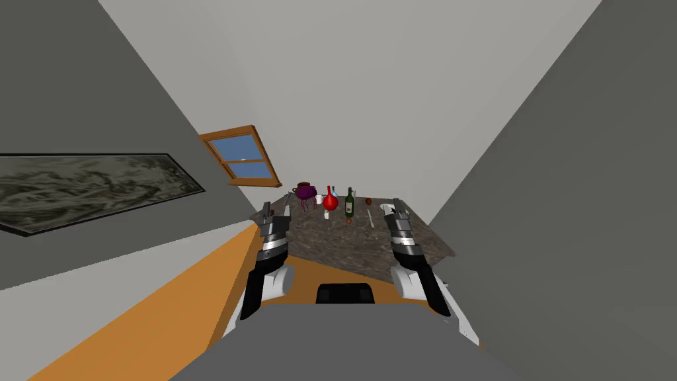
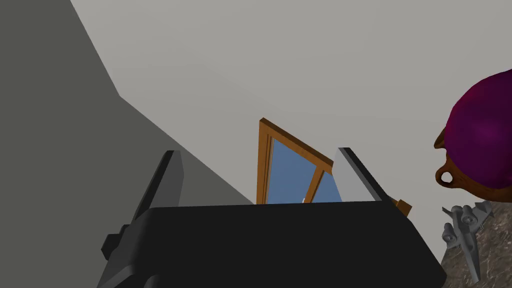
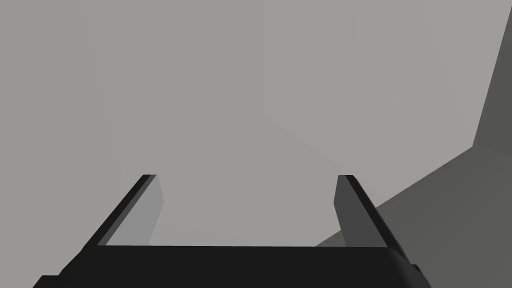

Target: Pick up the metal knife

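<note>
A thin pale knife lies on the dark mottled table, right of the green bottle. My right gripper is raised over the table's right part, just right of the knife, and stands open with nothing between its fingers. Over the table's left edge my left gripper is also raised. It is open and empty, with a purple pot close on its inner side.
A red vase, the purple pot, a white cup and other small items stand along the table's far part. A small grey object lies by the pot. Walls close in on both sides, with orange floor on the left.
</note>
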